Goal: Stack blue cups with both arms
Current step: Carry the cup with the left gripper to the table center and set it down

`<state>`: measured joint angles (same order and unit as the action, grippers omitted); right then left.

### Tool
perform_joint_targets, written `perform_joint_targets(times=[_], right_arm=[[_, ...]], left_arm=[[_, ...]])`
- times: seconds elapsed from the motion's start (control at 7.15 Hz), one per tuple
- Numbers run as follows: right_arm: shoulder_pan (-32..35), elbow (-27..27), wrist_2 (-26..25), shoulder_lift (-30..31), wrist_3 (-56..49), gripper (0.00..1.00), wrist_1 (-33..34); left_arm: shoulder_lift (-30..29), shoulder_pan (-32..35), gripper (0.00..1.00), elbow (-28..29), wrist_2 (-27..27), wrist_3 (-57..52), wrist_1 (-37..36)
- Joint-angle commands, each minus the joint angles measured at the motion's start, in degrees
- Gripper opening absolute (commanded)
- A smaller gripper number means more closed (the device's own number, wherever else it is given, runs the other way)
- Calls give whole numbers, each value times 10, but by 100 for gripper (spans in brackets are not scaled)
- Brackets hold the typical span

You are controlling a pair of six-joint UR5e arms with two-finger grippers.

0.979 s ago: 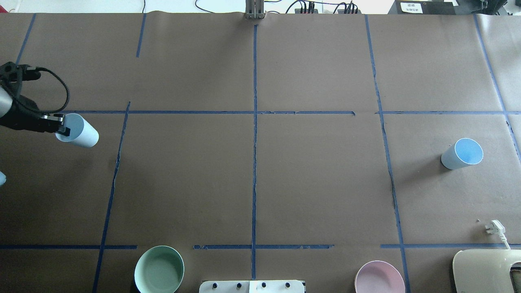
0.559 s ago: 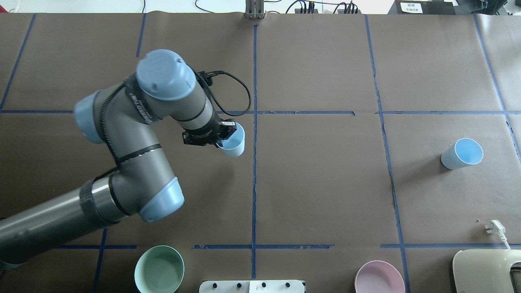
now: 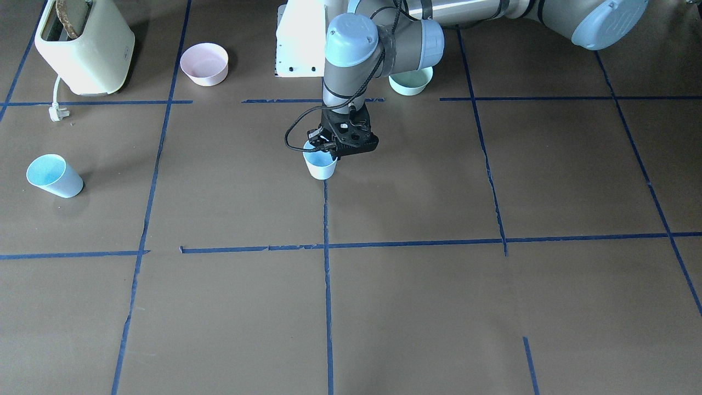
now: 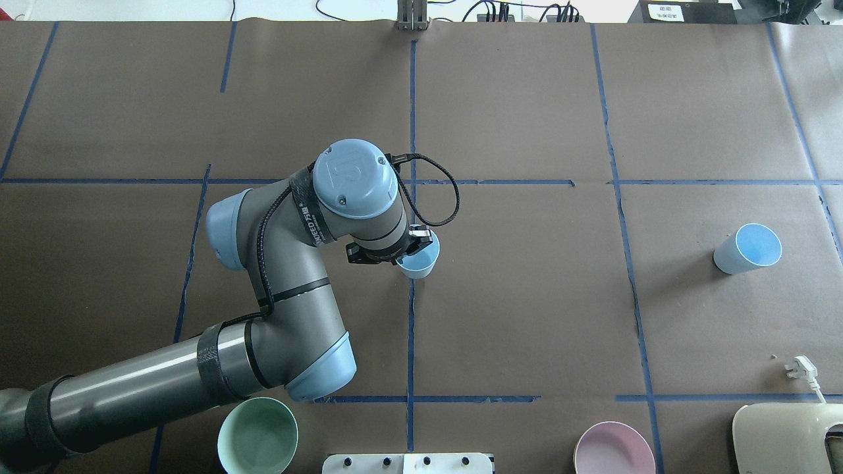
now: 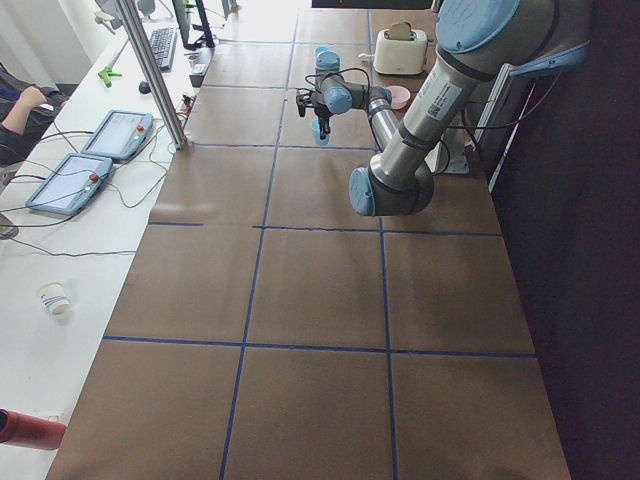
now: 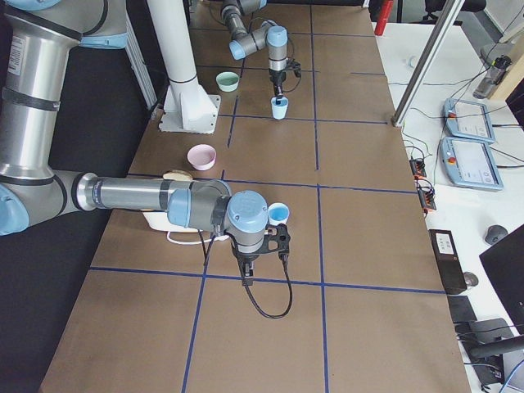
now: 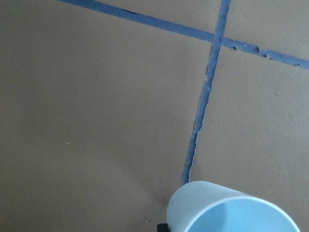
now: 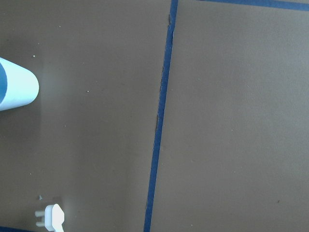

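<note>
A: Two blue cups, where?
B: First cup (image 4: pixel 417 262) upright, middle of bench (image 4: pixel 527 309), at the centre tape line (image 4: pixel 411 329), rim pinched by left pincer (image 3: pixel 330 149). Second cup (image 4: pixel 747 250) stands on robot's right side.
A: Right pincer (image 6: pixel 248 272)?
B: Just beside it; opening, can't tell.

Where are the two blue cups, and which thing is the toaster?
Middle blue cup (image 3: pixel 321 171): exterior front-facing view, on its pale outer wall.
Other blue cup (image 4: pixel 757 243): overhead exterior view, on its bright blue inside.
Toaster (image 3: pixel 98 55): exterior front-facing view, on its cream side panel.
</note>
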<state>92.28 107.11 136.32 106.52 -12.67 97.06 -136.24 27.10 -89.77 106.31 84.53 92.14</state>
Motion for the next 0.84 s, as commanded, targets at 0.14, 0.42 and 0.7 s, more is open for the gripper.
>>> perform_joint_targets(times=[0.14,0.42,0.7], right_arm=[[0,0,-1,-1,-1,100,0],[0,0,-1,-3,-2,100,-1],[0,1,-1,-4,-1,100,-1]], left_arm=[[-1,-2,99,15,-1,-25,9],[5,16,100,-24,4,-45,-10],[60,66,100,-128,54,-167,-100]])
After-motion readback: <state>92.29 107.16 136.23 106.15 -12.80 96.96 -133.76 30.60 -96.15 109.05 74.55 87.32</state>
